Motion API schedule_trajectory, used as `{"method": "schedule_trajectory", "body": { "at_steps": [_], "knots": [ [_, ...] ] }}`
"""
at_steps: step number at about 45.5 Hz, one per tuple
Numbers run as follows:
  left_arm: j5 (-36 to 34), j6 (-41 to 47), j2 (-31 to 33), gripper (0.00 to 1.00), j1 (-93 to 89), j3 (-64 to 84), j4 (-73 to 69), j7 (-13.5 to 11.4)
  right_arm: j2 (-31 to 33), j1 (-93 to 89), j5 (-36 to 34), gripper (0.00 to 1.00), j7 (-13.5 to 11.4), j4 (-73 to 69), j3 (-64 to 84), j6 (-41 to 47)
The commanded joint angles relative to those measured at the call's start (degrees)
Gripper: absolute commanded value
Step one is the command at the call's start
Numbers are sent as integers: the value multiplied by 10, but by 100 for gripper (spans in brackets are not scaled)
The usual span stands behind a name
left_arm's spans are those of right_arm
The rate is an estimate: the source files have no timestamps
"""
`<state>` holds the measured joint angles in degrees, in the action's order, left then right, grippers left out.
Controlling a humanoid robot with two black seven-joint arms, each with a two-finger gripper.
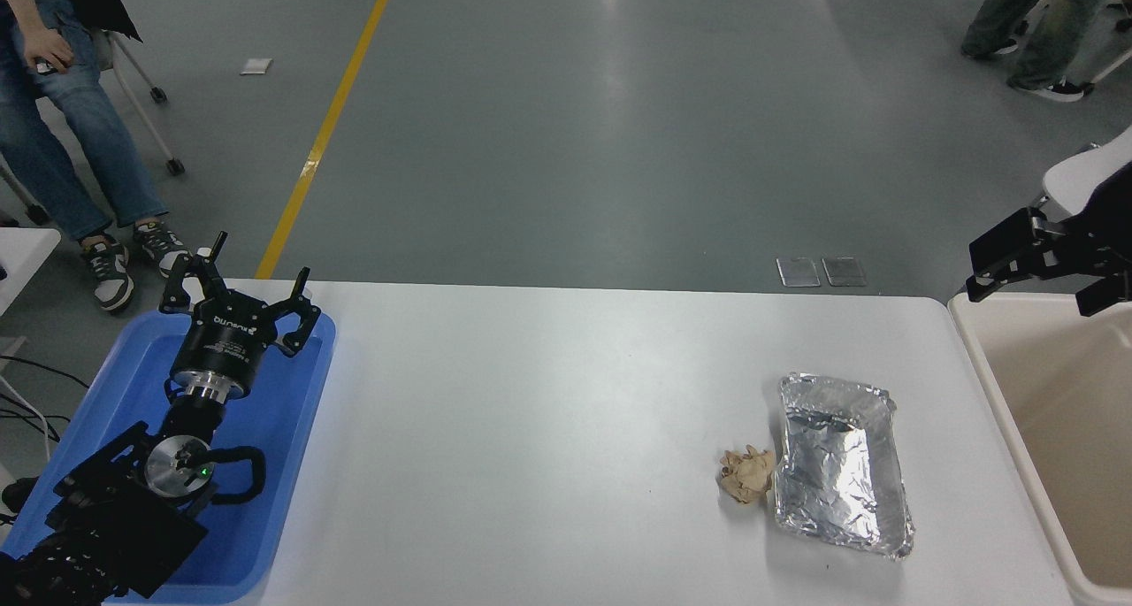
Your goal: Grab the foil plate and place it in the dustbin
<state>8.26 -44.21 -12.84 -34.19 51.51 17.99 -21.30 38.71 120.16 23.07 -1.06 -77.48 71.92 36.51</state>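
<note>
The foil plate point(841, 464) is a shiny crinkled silver tray lying flat on the white table point(548, 411) at its right side. The dustbin point(1004, 402) is a cream bin standing right of the table, partly cut off by the picture's edge. My right gripper point(1044, 279) comes in from the right edge and hangs over the bin's far left corner, open and empty, well behind and to the right of the plate. My left gripper point(245, 280) is parked at the lower left over a blue tray, open and empty.
A small crumpled tan paper ball point(747, 474) lies against the plate's left side. The blue tray point(292, 464) sits on the table's left end. A seated person's legs point(62, 146) are at the far left; another person's legs point(1035, 22) stand at the top right.
</note>
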Motion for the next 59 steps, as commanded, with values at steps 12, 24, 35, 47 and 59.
{"method": "schedule_trajectory", "body": {
  "at_steps": [12, 24, 35, 47, 59],
  "knots": [
    [0, 0, 0, 100, 0, 0, -1, 0, -25, -291, 2, 100, 0, 34, -97, -219],
    [0, 0, 0, 100, 0, 0, -1, 0, -63, -392, 2, 99, 0, 91, -121, -286],
    [0, 0, 1, 100, 0, 0, 0, 0, -79, -449, 2, 98, 3, 123, -154, -326],
    [0, 0, 0, 100, 0, 0, 0, 0, -97, -488, 2, 94, 4, 153, -166, -353],
    [0, 0, 0, 100, 0, 0, -1, -1, -118, -514, 2, 91, 4, 171, -170, -376]
  ]
}}
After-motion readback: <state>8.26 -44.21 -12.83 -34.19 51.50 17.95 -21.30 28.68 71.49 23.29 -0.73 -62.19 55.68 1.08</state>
